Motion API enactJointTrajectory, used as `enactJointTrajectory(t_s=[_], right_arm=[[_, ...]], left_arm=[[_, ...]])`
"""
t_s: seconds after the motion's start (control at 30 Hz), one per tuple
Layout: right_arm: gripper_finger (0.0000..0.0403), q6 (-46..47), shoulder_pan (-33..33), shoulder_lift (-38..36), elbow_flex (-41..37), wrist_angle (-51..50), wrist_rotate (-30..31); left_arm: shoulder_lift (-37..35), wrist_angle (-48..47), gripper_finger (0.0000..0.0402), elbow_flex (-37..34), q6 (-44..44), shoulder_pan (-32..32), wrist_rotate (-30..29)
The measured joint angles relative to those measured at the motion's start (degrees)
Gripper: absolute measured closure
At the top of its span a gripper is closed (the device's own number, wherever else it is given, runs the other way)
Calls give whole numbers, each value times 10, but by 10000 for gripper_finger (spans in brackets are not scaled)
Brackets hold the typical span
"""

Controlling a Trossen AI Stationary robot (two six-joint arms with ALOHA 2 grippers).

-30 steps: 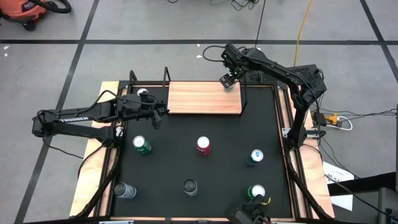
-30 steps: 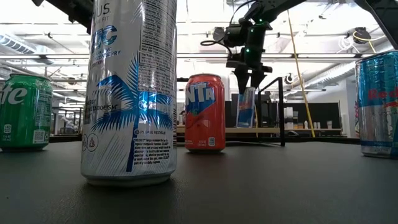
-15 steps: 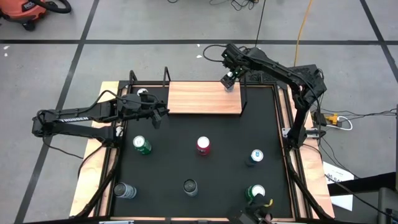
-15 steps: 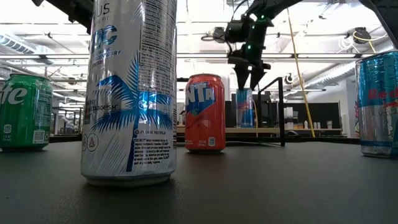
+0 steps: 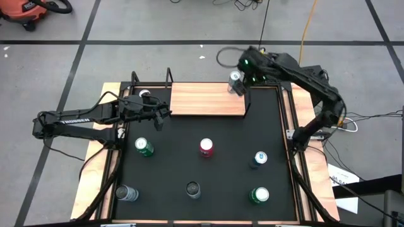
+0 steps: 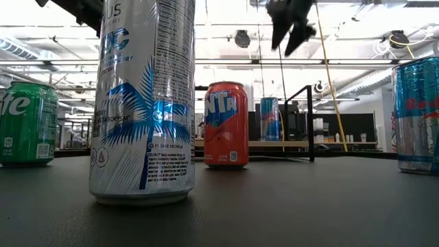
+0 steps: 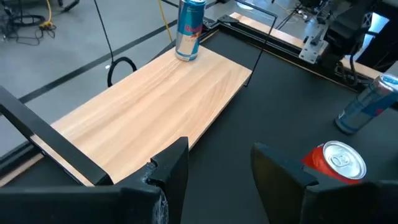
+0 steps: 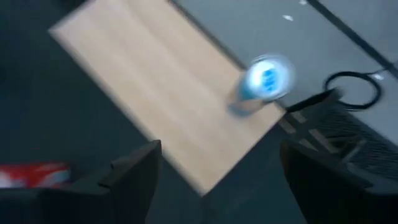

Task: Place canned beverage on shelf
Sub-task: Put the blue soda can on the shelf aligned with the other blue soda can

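A blue and silver canned beverage [image 5: 235, 82] stands upright on its base at the far right corner of the light-wood shelf [image 5: 205, 101]; it also shows in the low view [image 6: 269, 119] and in the left wrist view [image 7: 189, 28]. My right gripper [image 6: 291, 31] hangs open, high above the can and a little to its right, touching nothing; from its wrist the can [image 8: 264, 81] lies far below. My left gripper [image 7: 214, 168] stands open and empty over the black table, at the shelf's near left corner [image 5: 161, 116].
Several more cans stand on the black tabletop: green [image 5: 144, 147], red [image 5: 206, 147], blue [image 5: 259, 158], green [image 5: 259, 195], dark [image 5: 192, 189] and silver [image 5: 126, 193]. Thin black rod uprights [image 5: 247, 104] rise at the shelf's ends. Most of the board [image 7: 161, 99] is bare.
My right gripper has let go of the blue can at the shelf's far right corner. It has then risen well above the can and drawn back toward the table's right edge. The can stays upright on the board. The left arm has kept still.
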Motion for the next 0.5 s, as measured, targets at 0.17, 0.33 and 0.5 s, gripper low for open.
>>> enactJointTrajectory(t_s=[0.17,0.33,0.5], right_arm=[[90,138,121,-63,-59,-24,33],[91,320,244,-143,-186,-11,40],[91,449,368,-178,-245,-1,28]], left_arm=[[0,-1,228,0,-3,0,1],[0,-1,228,-9,-22,0,4],[0,-2,228,-23,-17,0,3]])
